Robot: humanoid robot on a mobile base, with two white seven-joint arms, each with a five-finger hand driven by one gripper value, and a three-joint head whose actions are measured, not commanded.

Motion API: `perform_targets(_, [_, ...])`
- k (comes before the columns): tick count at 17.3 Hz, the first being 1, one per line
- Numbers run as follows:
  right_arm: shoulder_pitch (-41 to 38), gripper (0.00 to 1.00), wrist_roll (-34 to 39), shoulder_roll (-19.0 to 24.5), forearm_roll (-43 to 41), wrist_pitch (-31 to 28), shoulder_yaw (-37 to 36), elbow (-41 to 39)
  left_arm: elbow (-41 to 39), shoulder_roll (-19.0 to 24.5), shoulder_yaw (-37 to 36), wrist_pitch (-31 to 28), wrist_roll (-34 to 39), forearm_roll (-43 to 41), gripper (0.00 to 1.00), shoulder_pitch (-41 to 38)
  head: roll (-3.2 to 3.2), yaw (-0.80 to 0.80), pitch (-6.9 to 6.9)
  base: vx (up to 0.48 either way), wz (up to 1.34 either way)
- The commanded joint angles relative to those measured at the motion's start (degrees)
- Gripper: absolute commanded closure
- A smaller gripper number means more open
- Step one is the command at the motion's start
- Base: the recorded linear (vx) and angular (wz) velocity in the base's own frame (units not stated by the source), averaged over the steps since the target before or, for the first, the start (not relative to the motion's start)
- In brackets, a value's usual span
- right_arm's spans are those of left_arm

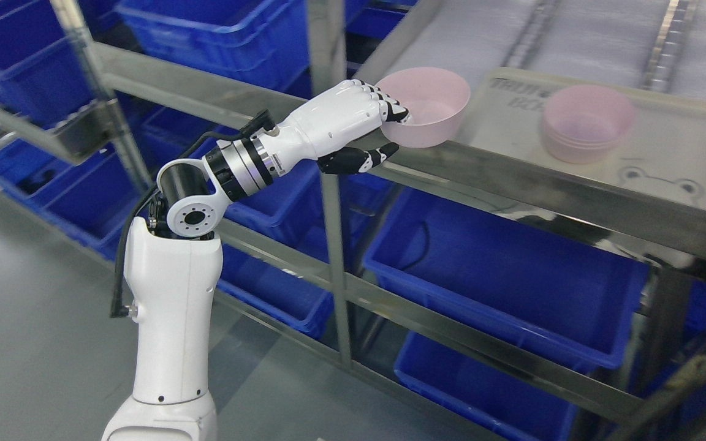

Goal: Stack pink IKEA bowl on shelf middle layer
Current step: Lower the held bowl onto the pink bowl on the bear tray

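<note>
One pink bowl (429, 107) is pinched by its near-left rim in the left hand (362, 125), raised at the shelf's (512, 177) left edge; the stack of pink bowls (586, 122) waits on the tray (696, 165), well to the right; carrying across and nesting remain.

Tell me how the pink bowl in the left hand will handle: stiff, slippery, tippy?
The pink bowl looks like thin rigid plastic, so probably light and stiff. The left hand pinches only its rim, and the smooth surface may slip or tilt. Its tapered wall should nest into the bowl stack.
</note>
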State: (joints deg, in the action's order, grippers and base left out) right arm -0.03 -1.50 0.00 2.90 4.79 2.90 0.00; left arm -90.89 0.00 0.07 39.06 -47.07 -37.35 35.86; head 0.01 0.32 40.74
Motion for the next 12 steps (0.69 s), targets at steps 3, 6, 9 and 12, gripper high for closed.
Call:
perform_targets(3, [-1.20,0.00,0.01,-1.00,0.00,-0.04,0.00,-1.00,1.15,1.00,1.16,-1.01,-0.92,-1.14,0.96,8.95,0.00,0.00,0.00,0.062,-1.23])
perform_targets(6, [-1.20,0.00,0.01,-1.00,0.00,-0.04,0.00,-1.00,1.77,1.65,3.44,-3.02,-4.60,-9.21,0.96,9.31,0.00,0.00,0.00,0.091,-0.82])
perform_targets(9, [-1.20,0.00,0.01,-1.00,0.00,-0.04,0.00,-1.00,2.74,2.73,1.44,-3.21,-8.91,-9.67,0.96,8.88,0.00,0.00,0.00,0.085,-0.27])
perform_targets(12, [-1.20,0.00,0.01,-1.00,0.00,-0.04,0.00,-1.00,2.74,2.37,-3.75,-3.21,-9.36,-9.75,0.96,9.13,0.00,0.00,0.00,0.055,-0.17])
